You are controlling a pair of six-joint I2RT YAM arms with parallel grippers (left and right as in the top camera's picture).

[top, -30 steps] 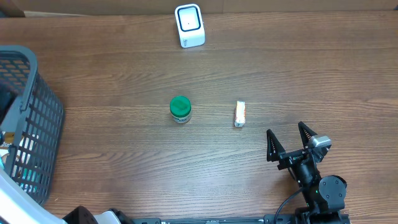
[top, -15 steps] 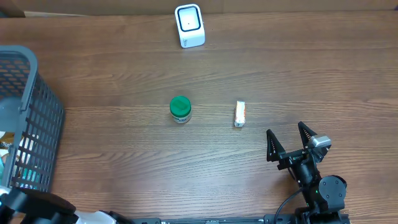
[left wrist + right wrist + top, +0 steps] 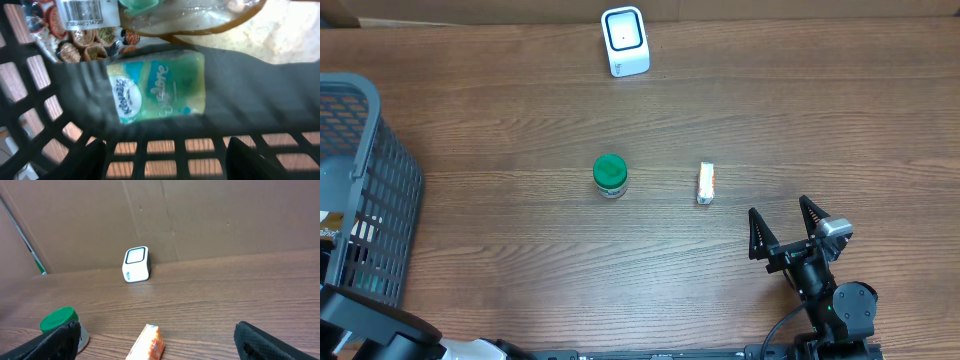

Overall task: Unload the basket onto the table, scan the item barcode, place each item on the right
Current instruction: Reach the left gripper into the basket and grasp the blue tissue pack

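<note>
**A:** Where is the item?

**B:** The soft green-and-teal Kleenex tissue pack [image 3: 157, 85] lies inside the dark grey plastic lattice basket [image 3: 380, 190] at the table's left edge. Its film wrap is glossy, and the pack is rectangular and slightly tilted.

**A:** And the left gripper [image 3: 167, 160]?

**B:** Its dark fingers [image 3: 87, 162] stand apart just short of the pack, pinching nothing.

**A:** What else is in there?

**B:** A patterned packet with a white barcode label [image 3: 87, 12].

**A:** The right gripper [image 3: 780, 212]?

**B:** It is spread wide and holds nothing, above the brown wood-grain table [image 3: 520, 110]. Near it lies a small orange-and-white carton [image 3: 706, 183], then a round green-lidded jar [image 3: 610, 175]. The boxy white scanner [image 3: 624, 40] stands at the far edge.
</note>
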